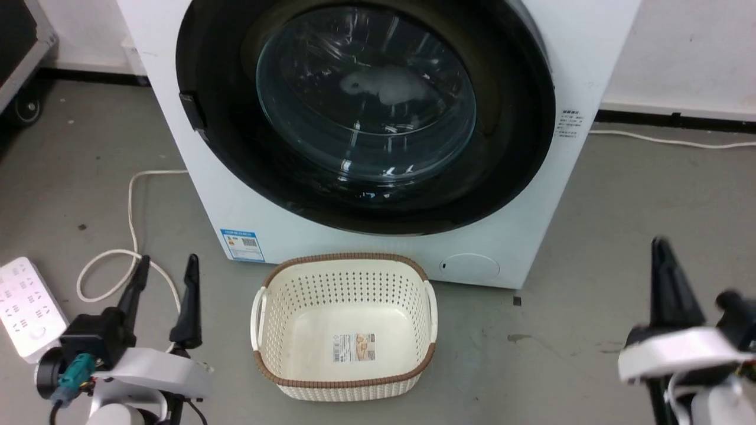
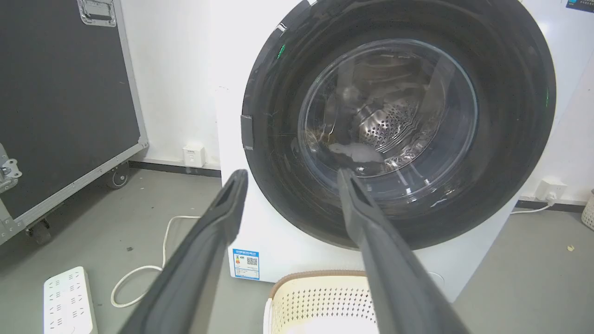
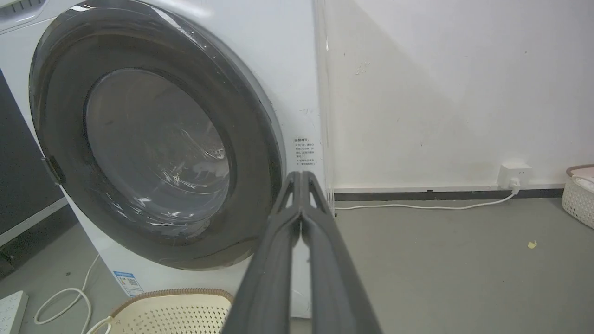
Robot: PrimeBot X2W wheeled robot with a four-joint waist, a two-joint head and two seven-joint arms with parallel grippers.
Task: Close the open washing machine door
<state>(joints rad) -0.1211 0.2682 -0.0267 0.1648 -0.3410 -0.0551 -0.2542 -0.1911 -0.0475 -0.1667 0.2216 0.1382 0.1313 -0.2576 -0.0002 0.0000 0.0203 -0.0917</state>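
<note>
the washing machine door is seen lying flat against the front of the white machine, its glass bowl facing outward. a cream basket is set on the floor just before it. the left pincer is held wide, low at the left near a power strip; the right pincer is pressed together, empty.

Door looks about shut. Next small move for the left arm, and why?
Likely a small move back with the left gripper, low and clear of the washing machine door. The door looks flat against the white front, but latching can't be seen. That gripper is open, low and apart from the door.
</note>
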